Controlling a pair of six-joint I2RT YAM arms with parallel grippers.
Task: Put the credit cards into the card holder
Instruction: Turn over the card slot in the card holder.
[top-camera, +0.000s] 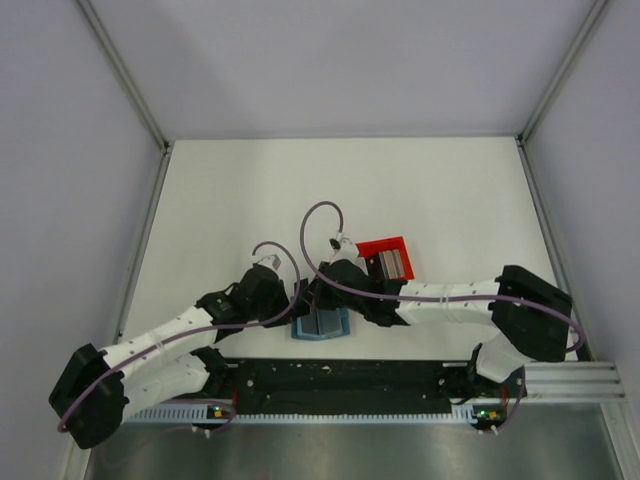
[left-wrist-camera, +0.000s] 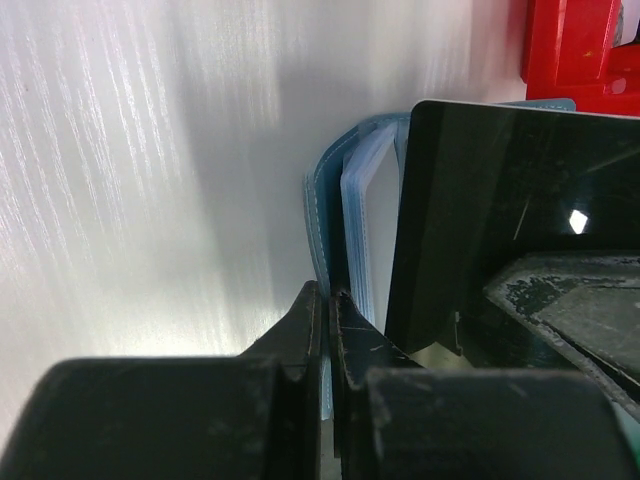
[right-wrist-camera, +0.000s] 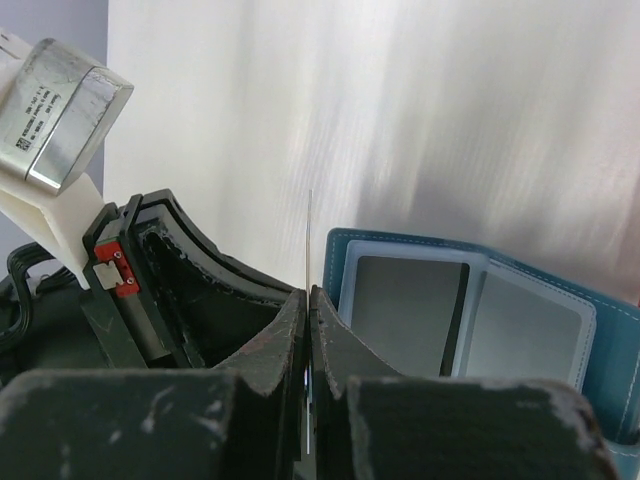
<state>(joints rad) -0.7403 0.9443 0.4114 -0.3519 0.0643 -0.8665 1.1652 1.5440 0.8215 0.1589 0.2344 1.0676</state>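
The teal card holder (top-camera: 321, 326) lies open at the near table edge, its clear inner pockets (right-wrist-camera: 470, 310) facing up. My left gripper (top-camera: 298, 303) is shut on the holder's left cover edge (left-wrist-camera: 322, 210), as the left wrist view (left-wrist-camera: 328, 295) shows. My right gripper (top-camera: 322, 296) is shut on a black credit card. That card stands upright just left of the holder and shows edge-on in the right wrist view (right-wrist-camera: 309, 225). In the left wrist view its dark face (left-wrist-camera: 500, 210) stands beside the pockets. The right fingertips (right-wrist-camera: 330, 310) sit next to the holder's left edge.
A red open-topped tray (top-camera: 372, 246) stands just behind and right of the holder, with more cards (top-camera: 392, 263) inside; its corner shows in the left wrist view (left-wrist-camera: 570, 40). A black rail (top-camera: 340, 375) runs along the near edge. White walls enclose the table.
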